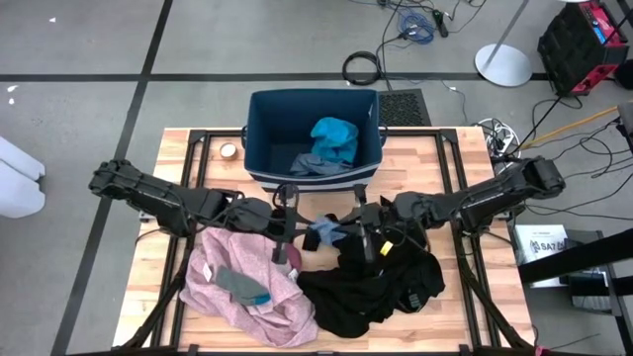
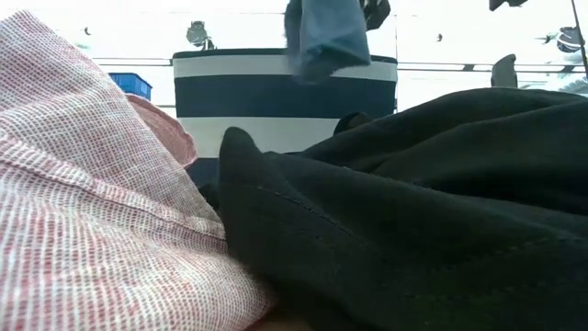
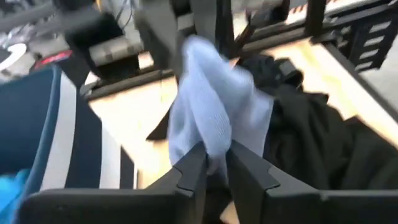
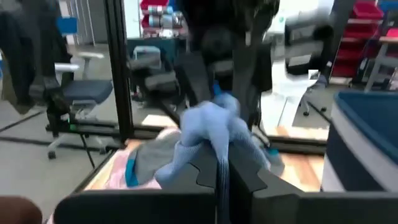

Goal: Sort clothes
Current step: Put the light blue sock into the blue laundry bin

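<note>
A small grey-blue piece (image 1: 326, 232) hangs above the table's middle, just in front of the dark blue bin (image 1: 259, 129). My left gripper (image 3: 214, 163) is shut on it from the left and my right gripper (image 4: 222, 165) from the right. In the low view its bunched lower part (image 2: 326, 37) hangs high above the clothes. A large pale pink garment (image 1: 237, 297) lies at the near left with a small grey and teal piece (image 1: 242, 285) on top. A black heap (image 1: 376, 287) lies at the near right. Inside the bin are a teal piece (image 1: 334, 138) and a greyish one (image 1: 312, 163). My left gripper pinches one end of the grey-blue piece (image 3: 214, 149) between its two fingers, coming from the table's left and slanting a little downward. The cloth bulges up past the fingertips and is clear of the table. My right gripper pinches the other end of the piece (image 4: 214, 146) between its shut fingers, level, from the table's right. The cloth bunches over the fingertips, several layers by the look of it, and a fold droops below, clear of the table.
The bin's striped wall (image 2: 285, 92) stands right behind the held piece. A roll of tape (image 1: 228, 150) lies left of the bin. Bare wood shows between the pink garment, the black heap and the bin (image 1: 316, 203). The black frame rails (image 1: 198, 178) cross the table.
</note>
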Motion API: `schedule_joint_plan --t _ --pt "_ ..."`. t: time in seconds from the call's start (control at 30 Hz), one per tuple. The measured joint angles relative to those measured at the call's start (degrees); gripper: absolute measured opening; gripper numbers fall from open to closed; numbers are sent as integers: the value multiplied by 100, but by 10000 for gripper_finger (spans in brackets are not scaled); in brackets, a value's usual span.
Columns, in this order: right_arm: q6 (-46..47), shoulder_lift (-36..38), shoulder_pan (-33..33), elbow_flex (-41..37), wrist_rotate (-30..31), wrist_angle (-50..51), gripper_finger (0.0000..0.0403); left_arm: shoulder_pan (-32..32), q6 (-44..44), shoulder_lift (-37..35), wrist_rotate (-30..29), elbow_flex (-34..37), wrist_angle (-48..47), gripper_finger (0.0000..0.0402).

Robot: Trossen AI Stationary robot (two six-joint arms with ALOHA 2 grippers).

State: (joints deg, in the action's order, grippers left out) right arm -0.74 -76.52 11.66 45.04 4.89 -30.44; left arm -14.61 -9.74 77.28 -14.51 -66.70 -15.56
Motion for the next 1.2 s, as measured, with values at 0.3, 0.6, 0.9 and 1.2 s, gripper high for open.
schedule_joint_plan --t 0.3,0.6,0.9,1.2 --pt "-663 918 -48 1 714 279 1 0 519 0 -124 0 -1391 128" --pt "-1058 1157 -1109 1573 440 1923 0 -144 1012 -326 -63 574 -1290 130" --pt "-1191 -359 -2597 4220 -644 4294 0 -175 1815 -1764 -377 2434 417 130" --pt "-713 -2447 -3460 5782 -1723 4387 0 -525 1951 -2123 -367 2649 753 130"
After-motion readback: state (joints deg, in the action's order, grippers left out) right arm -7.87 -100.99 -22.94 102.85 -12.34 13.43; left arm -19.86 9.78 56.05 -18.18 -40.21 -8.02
